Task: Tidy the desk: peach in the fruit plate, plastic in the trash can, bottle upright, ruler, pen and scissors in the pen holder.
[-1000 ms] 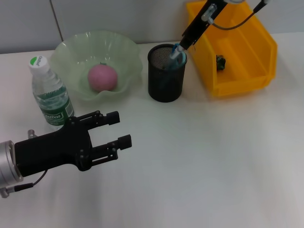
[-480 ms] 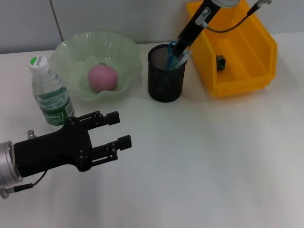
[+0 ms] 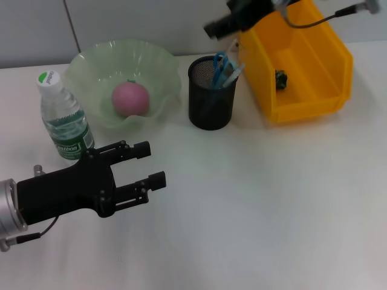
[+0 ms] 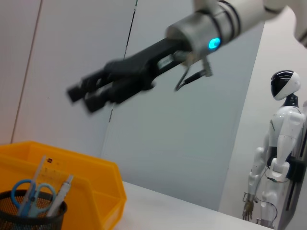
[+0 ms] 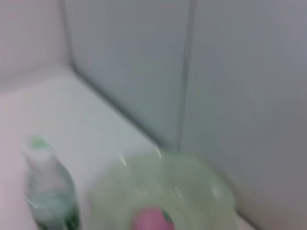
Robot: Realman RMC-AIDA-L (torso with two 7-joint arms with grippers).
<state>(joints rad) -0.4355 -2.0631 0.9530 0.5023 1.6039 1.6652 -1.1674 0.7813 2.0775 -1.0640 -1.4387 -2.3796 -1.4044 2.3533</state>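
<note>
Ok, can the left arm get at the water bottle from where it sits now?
Probably yes. The left gripper hangs open just in front of the upright bottle, nothing between them, though its fingers point away, so the arm must back up or turn.

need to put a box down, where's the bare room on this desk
Bare desk: the wide near stretch in front of the pen holder and yellow bin, beside the left end effector. Crowded: the back row, bottle, fruit plate, pen holder and bin, with the right end effector above.
</note>
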